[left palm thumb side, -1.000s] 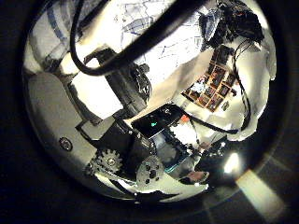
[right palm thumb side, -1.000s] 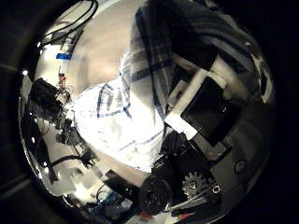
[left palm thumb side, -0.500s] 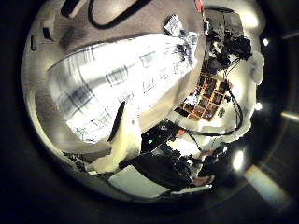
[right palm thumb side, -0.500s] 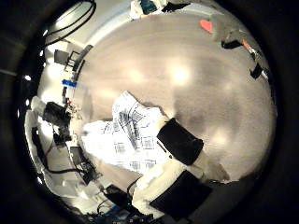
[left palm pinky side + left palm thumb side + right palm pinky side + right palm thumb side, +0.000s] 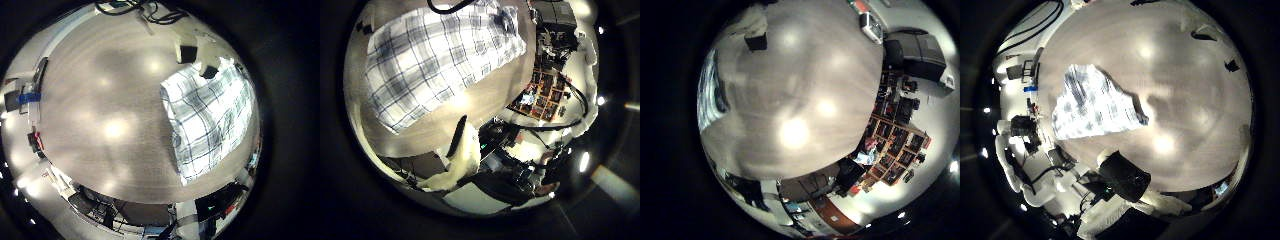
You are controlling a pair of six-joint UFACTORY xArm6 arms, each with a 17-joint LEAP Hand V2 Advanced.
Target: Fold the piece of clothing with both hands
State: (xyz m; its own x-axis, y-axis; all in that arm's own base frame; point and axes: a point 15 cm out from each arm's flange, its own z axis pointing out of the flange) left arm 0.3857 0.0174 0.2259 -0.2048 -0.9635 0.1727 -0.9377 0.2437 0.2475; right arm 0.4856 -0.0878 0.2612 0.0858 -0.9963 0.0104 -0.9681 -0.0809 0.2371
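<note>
Currently the checked cloth (image 5: 440,60) lies flat on the table (image 5: 1180,90), filling much of the left thumb-side view, so the left hand (image 5: 460,160) is nearer; one finger shows straight, holding nothing. The right hand (image 5: 1125,178) is farther off, grasping nothing. Farther out: bare tabletop, shelving (image 5: 542,95) beyond. Long axis of the cloth unclear. Nothing obstructs.

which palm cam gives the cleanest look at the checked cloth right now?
Left thumb side palm view: the checked cloth fills much of it, so it is close. Left little finger side and right thumb side views show it whole on the table; right little finger side shows only an edge.
</note>
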